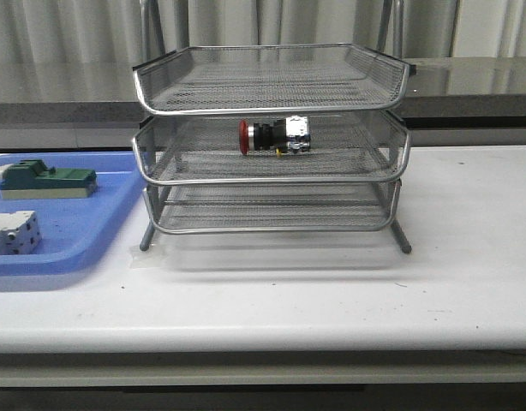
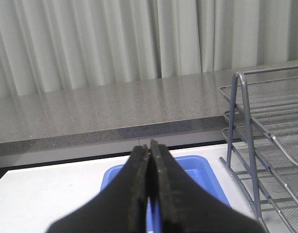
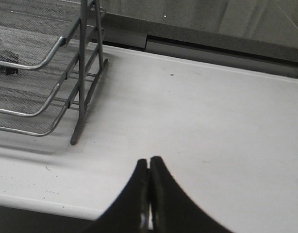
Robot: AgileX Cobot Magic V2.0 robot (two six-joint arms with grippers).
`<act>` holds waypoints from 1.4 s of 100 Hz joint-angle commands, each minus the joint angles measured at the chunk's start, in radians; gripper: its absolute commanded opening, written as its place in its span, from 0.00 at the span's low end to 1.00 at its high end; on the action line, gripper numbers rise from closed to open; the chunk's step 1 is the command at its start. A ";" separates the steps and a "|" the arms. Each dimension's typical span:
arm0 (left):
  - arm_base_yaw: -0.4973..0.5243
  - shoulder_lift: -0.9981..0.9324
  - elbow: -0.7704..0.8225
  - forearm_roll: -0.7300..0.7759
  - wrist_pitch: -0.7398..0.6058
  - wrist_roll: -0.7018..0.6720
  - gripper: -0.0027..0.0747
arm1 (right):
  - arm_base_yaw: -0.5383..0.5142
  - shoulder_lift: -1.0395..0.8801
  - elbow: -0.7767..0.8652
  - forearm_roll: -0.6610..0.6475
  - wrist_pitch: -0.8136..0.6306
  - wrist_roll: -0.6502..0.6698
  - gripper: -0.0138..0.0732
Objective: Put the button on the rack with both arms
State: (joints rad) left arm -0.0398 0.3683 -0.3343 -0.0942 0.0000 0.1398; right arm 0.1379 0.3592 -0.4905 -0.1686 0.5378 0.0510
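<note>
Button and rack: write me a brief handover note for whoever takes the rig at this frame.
Left gripper: shut, empty, above the blue tray beside the rack.
Right gripper: shut, empty, over bare table on the rack's other side.
Button: lying on its side on the rack's middle tier, red head toward the blue tray.
Done: button placed, both arms clear.
Left: nothing visible.

Top tier of rack (image 1: 271,77) roofs button (image 1: 276,135); front stays open.
</note>
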 commanded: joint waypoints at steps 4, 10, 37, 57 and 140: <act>0.001 0.006 -0.029 -0.009 -0.076 -0.008 0.01 | -0.004 -0.042 0.034 -0.006 -0.137 0.001 0.09; 0.001 0.006 -0.029 -0.009 -0.076 -0.008 0.01 | -0.004 -0.074 0.075 -0.006 -0.193 0.001 0.09; 0.001 0.006 -0.029 -0.009 -0.076 -0.008 0.01 | -0.012 -0.246 0.292 0.017 -0.411 0.041 0.09; 0.001 0.006 -0.029 -0.009 -0.076 -0.008 0.01 | -0.082 -0.332 0.408 0.029 -0.435 0.115 0.09; 0.001 0.006 -0.029 -0.009 -0.076 -0.008 0.01 | -0.107 -0.387 0.519 0.048 -0.478 0.123 0.09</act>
State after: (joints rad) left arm -0.0398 0.3683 -0.3343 -0.0942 0.0000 0.1398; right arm 0.0361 -0.0096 0.0257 -0.1247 0.1446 0.1745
